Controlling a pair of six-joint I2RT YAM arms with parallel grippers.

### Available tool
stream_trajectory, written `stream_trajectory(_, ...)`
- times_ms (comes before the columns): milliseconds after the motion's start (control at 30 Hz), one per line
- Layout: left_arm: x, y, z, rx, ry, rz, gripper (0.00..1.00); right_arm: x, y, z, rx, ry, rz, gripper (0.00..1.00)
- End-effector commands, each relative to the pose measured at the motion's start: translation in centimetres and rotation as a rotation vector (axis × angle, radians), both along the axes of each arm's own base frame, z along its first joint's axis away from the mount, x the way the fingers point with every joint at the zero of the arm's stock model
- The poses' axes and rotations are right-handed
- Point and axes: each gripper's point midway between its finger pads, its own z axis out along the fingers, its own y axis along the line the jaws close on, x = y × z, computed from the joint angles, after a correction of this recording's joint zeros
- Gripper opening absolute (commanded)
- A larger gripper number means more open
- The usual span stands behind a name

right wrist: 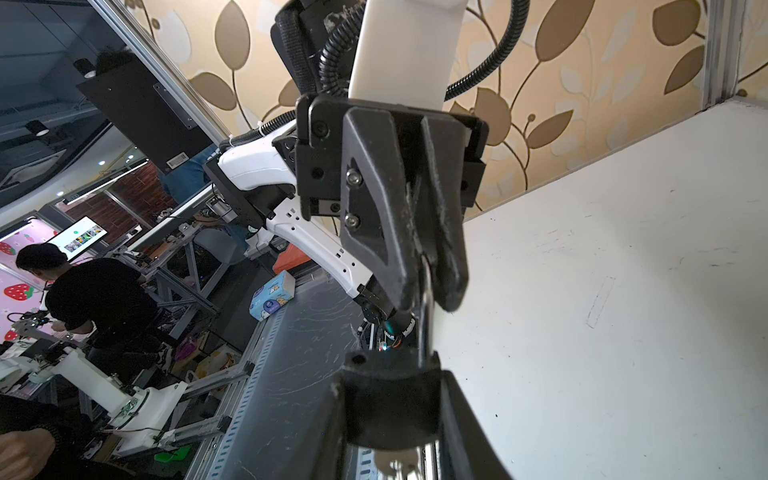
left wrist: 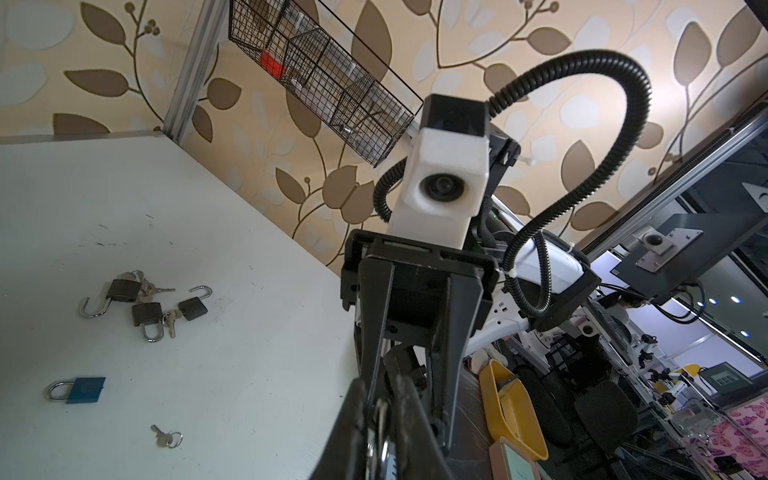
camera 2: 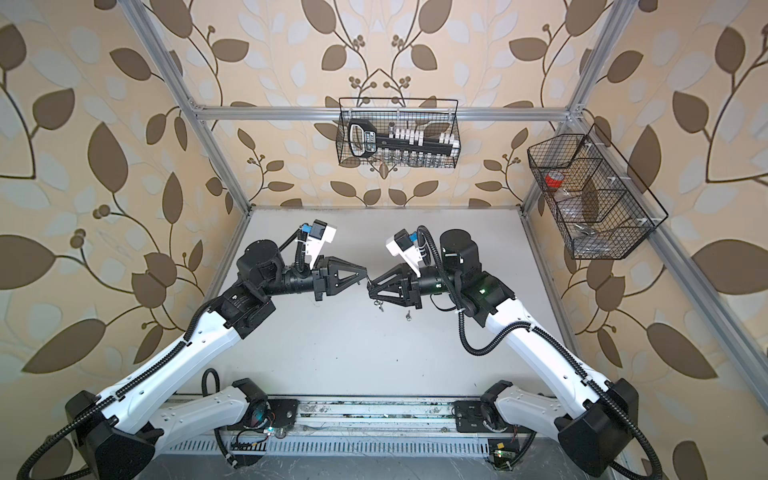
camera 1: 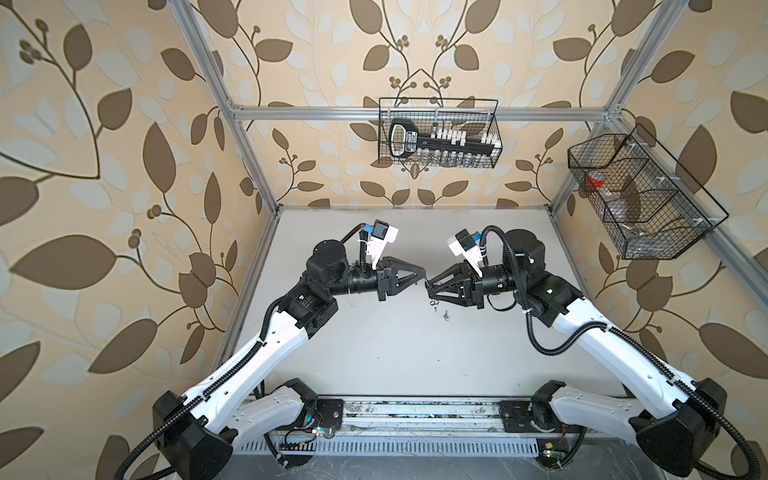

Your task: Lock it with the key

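a small black padlock (right wrist: pixel 390 399) with a silver u-shaped shackle (right wrist: pixel 424 320) hung in the air above the middle of the white worktop (camera 1: pixel 395 365), between the two arms. the right gripper (camera 1: pixel 431 286) had its fingers clamped on the dark, rounded body. the left gripper (left wrist: pixel 380 409) had its fingers around the shackle, still closing on it, and the two met tip to tip in both top views. whether the shackle was seated in the body or sprung could not be told. a small silver key (camera 1: pixel 434 304) dangled under the body, clear of the surface. a second silver key (left wrist: pixel 167 436) on a ring lay flat on the worktop near its middle. the left wrist view also showed a blue square padlock (left wrist: pixel 85 390) lying with its shackle shut. beyond it lay a cluster of three more black padlocks (left wrist: pixel 145 307) with keys, two of them with shackles swung open.
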Motion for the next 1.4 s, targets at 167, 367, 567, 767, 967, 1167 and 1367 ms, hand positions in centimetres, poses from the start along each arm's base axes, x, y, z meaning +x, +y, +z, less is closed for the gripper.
stream_trajectory(167, -1.1, 0.3, 3.5, -0.047, -0.115, -0.018, 0.00, -0.5, -0.2, 0.2, 0.010, -0.032, 0.016, 0.00)
stream_trajectory(367, -1.1, 0.5, 3.9, -0.048, -0.111, 0.002, 0.00, 0.0, -0.4, 1.4, 0.037, -0.085, -0.038, 0.30)
stream_trajectory(567, -0.8, 1.4, 5.2, -0.111, -0.097, 0.068, 0.00, 0.8, -1.9, 3.5, 0.182, -0.172, -0.204, 0.59)
stream_trajectory(767, -0.9, 1.5, 6.0, -0.157, -0.084, 0.064, 0.00, 1.6, -2.1, 4.1, 0.270, -0.138, -0.293, 0.58)
stream_trajectory(967, -0.9, 1.5, 5.9, -0.158, -0.077, 0.068, 0.00, 1.3, -1.2, 4.7, 0.266, -0.193, -0.332, 0.56)
stream_trajectory(1167, -0.8, 1.5, 5.9, -0.161, -0.072, 0.071, 0.00, 1.8, -0.7, 4.9, 0.242, -0.234, -0.375, 0.54)
stream_trajectory(1367, -0.9, 1.5, 5.9, -0.158, -0.072, 0.066, 0.00, 1.4, 0.8, 4.2, 0.207, -0.231, -0.341, 0.43)
